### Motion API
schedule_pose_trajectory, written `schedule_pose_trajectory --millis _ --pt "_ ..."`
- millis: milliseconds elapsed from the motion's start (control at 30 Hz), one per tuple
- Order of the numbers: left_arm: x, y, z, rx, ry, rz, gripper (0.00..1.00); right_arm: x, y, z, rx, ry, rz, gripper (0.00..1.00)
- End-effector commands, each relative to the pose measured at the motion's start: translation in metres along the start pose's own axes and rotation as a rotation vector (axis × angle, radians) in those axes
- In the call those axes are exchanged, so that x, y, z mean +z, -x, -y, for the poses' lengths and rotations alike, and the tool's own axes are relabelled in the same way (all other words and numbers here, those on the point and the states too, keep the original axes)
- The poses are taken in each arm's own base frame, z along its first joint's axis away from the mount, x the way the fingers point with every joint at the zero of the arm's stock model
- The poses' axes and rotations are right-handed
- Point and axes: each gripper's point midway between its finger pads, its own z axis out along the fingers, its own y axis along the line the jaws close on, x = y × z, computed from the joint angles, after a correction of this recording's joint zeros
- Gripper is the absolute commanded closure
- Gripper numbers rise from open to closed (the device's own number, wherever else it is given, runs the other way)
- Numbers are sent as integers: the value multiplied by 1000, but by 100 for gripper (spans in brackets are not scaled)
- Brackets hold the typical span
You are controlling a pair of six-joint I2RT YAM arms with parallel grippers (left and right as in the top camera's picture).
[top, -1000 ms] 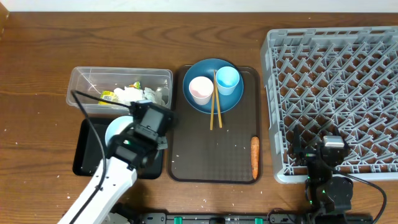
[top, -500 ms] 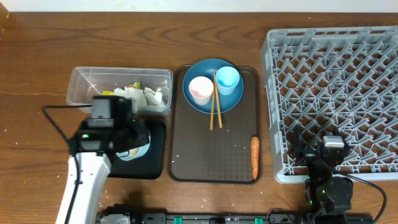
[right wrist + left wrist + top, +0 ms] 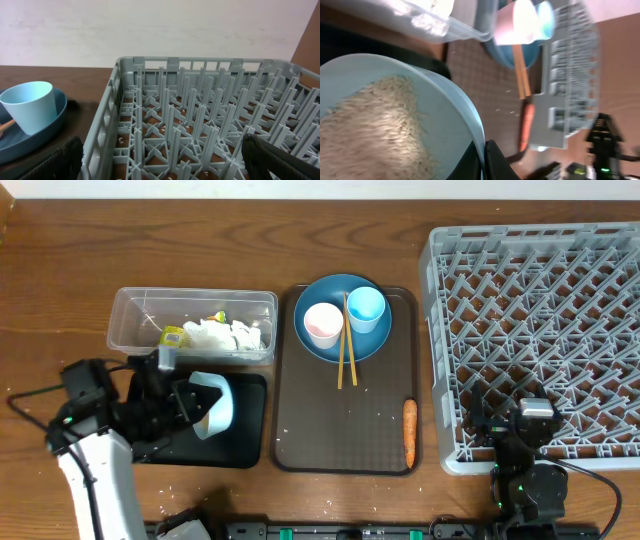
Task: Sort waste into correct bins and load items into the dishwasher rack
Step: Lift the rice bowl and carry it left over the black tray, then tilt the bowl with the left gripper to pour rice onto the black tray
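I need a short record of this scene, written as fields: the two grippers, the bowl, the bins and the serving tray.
Left gripper: shut on rim of pale round bowl, tilted over shallow black tray; rice inside bowl
Right gripper: open, empty, at grey plastic rack's front edge
Clear plastic tub: yellow-green wrapper, white tissue
Brown serving tray: dark blue plate bearing pink-lined white cup, light blue cup, wooden chopsticks; orange carrot beside

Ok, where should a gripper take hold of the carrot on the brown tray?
Take the carrot around its middle, straight down from above, pinching across its narrow width. It lies flat beside the brown tray's right rim, so a side approach looks cramped.
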Motion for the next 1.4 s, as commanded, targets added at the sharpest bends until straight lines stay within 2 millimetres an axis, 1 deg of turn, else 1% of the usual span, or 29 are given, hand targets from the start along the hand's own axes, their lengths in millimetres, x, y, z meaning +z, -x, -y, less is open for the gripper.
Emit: schedule_pose_trajectory --millis 0,100,267,367,533,700,800,933,1033,1133,1367 --pt "-12 8 19 45 -149 75 94 0 -1 2 -5 -11 -4 1" --pt "-18 12 22 19 -185 106 94 0 -1 2 -5 -11 -4 1" --pt "-25 16 41 9 -304 137 94 0 -1 2 -5 -11 -4 1" --pt "-27 18 47 7 -344 144 94 0 -1 2 -5 -11 -4 1" --pt "-26 19 45 -16 -361 138 94 0 -1 2 -5 -11 -4 1" --pt "-27 26 39 -66 -385 146 94 0 -1 2 -5 -11 -4 1" --pt "-30 32 37 -114 -439 161 94 0 -1 2 -5 -11 -4 1" --pt "-35 41 42 -163 -541 181 94 0 -1 2 -5 -11 -4 1" --pt "-33 42 38 -241 -549 159 94 0 -1 2 -5 -11 -4 1" --pt "-32 43 36 -255 -551 154 94 0 -1 2 -5 -11 -4 1" --pt "-32 38 38 -318 -557 132 94 0 -1 2 -5 -11 -4 1"
